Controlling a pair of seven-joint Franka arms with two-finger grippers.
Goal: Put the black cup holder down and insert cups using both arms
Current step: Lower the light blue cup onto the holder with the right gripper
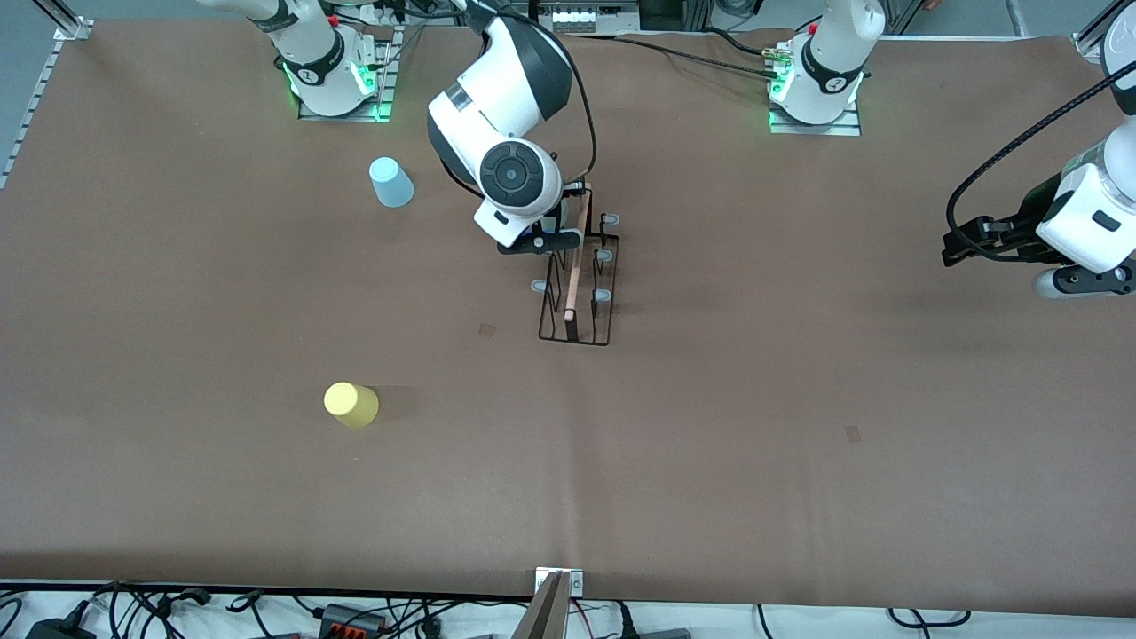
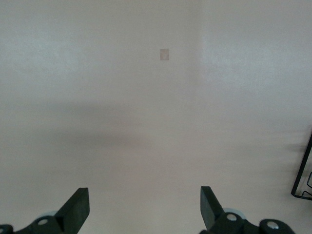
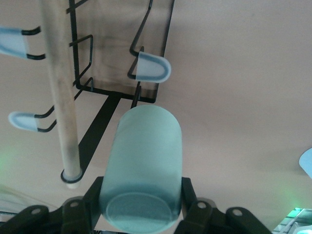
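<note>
The black cup holder (image 1: pixel 575 293) stands upright mid-table, its wooden rod (image 3: pixel 61 97) on top and blue-tipped pegs (image 3: pixel 153 68) sticking out. My right gripper (image 1: pixel 541 240) hangs over the holder's end nearest the robots' bases, shut on a pale green cup (image 3: pixel 144 161) that points toward a peg. The light blue cup (image 1: pixel 390 182) stands upside down toward the right arm's end, and the yellow cup (image 1: pixel 351 404) sits nearer the front camera. My left gripper (image 1: pixel 963 244) waits open and empty over bare table at the left arm's end; a corner of the holder (image 2: pixel 303 170) shows in its wrist view.
Brown paper (image 1: pixel 799 399) covers the table. Small darker patches (image 1: pixel 853 434) mark it. Cables and a bracket (image 1: pixel 555 603) lie along the edge nearest the front camera. The arms' bases (image 1: pixel 815 89) stand along the edge farthest from the front camera.
</note>
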